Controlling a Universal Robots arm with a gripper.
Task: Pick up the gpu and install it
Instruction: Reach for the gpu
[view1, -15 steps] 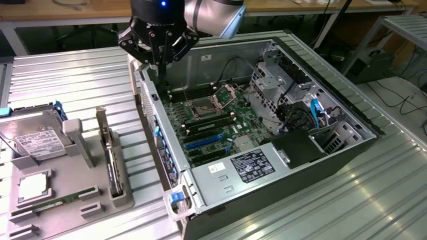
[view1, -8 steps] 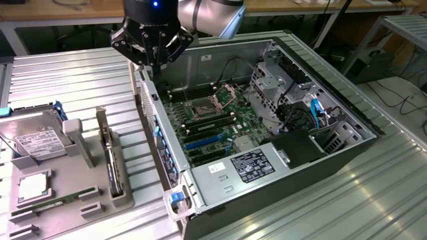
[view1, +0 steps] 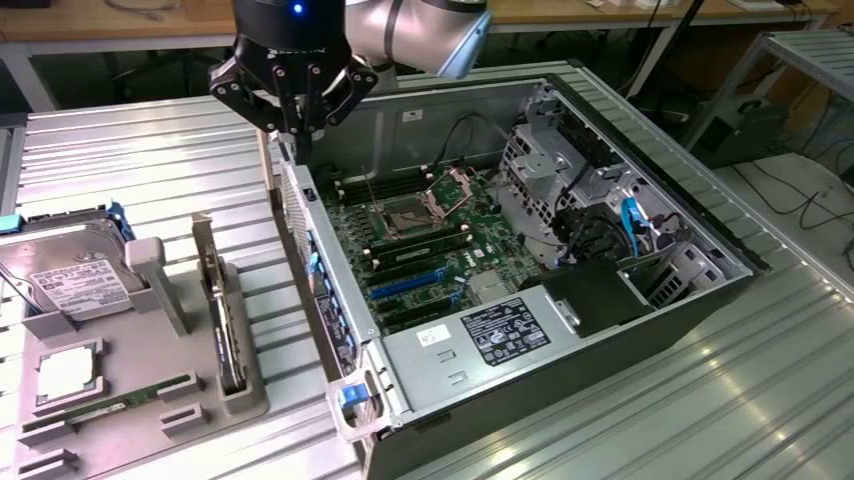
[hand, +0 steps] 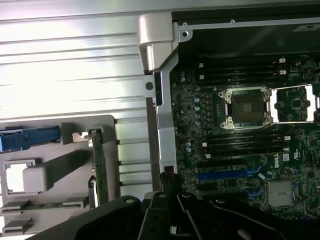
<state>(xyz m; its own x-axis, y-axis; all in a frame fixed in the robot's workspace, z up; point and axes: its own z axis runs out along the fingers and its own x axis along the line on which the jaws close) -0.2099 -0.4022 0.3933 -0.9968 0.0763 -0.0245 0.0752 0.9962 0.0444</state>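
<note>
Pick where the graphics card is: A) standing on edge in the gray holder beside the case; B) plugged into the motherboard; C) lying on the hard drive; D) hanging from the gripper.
A: the graphics card stands on edge in the gray holder, outside the case.

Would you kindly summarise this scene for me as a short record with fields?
gripper: above the side wall of the open computer case, carrying no card
gpu: standing on edge in a slot of the grey tray, apart from the gripper
hard drive: on the tray, towards the exterior view's left
motherboard: exposed inside the case
task state: gpu not yet picked up
</note>
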